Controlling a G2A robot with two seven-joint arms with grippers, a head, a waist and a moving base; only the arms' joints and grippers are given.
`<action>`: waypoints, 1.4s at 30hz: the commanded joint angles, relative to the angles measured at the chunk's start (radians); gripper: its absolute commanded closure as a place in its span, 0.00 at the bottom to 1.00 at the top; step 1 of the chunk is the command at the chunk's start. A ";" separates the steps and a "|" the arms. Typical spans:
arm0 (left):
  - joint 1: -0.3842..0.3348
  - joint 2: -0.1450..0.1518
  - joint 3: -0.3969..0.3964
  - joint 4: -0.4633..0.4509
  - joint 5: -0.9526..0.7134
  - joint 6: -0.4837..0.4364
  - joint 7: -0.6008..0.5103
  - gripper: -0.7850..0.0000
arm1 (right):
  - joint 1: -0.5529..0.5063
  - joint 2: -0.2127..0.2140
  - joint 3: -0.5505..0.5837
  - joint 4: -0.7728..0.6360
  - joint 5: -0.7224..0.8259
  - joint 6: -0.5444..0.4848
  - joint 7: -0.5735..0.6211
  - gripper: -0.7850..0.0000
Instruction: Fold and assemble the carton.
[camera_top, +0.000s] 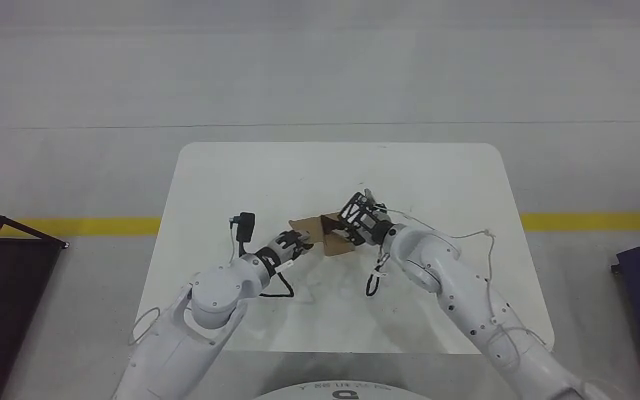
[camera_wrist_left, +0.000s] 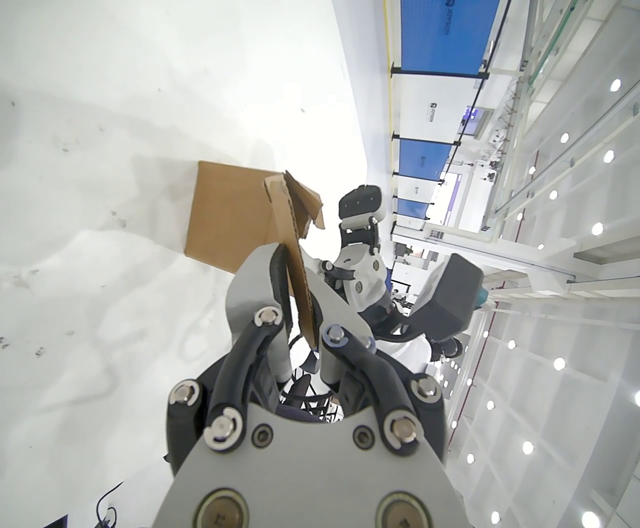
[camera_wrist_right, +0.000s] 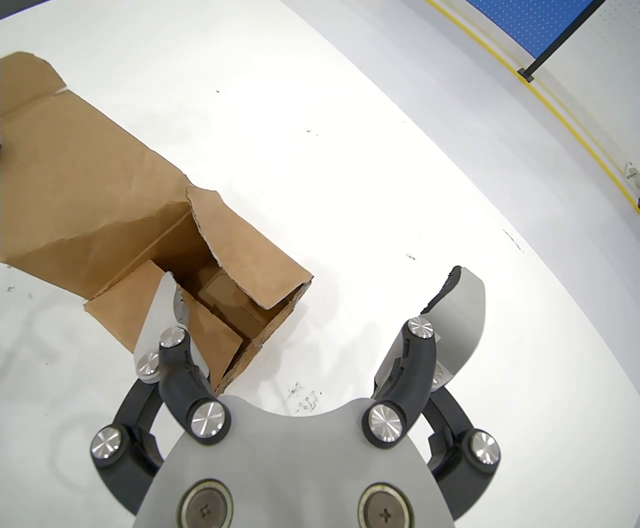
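Observation:
A small brown carton (camera_top: 325, 234) lies partly unfolded near the middle of the white table (camera_top: 440, 180). My left gripper (camera_top: 297, 240) is shut on one of its flaps (camera_wrist_left: 300, 280), held edge-on between the fingers. The carton (camera_wrist_right: 150, 225) has its mouth open toward my right gripper (camera_wrist_right: 320, 300), with several loose flaps standing out. The right gripper (camera_top: 360, 222) is open at the carton's right end; one finger (camera_wrist_right: 160, 310) rests against a flap at the opening, the other finger (camera_wrist_right: 460, 310) stands free over bare table.
The small black thing with a cable (camera_top: 242, 224) left of the carton is the camera on my left wrist. A yellow floor line (camera_top: 90, 226) runs past both table sides. The far half of the table is bare.

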 joint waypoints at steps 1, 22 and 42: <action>-0.002 0.000 0.000 0.001 -0.001 0.000 -0.003 1.00 | 0.003 -0.002 0.000 -0.003 0.006 -0.001 0.004 0.00; -0.030 0.001 -0.001 0.007 0.009 0.012 -0.054 1.00 | 0.094 -0.014 0.053 0.057 0.029 -0.074 -0.036 0.00; -0.048 -0.004 -0.018 -0.011 -0.016 -0.015 -0.020 0.00 | 0.152 -0.053 -0.022 0.147 0.004 -0.064 -0.067 0.00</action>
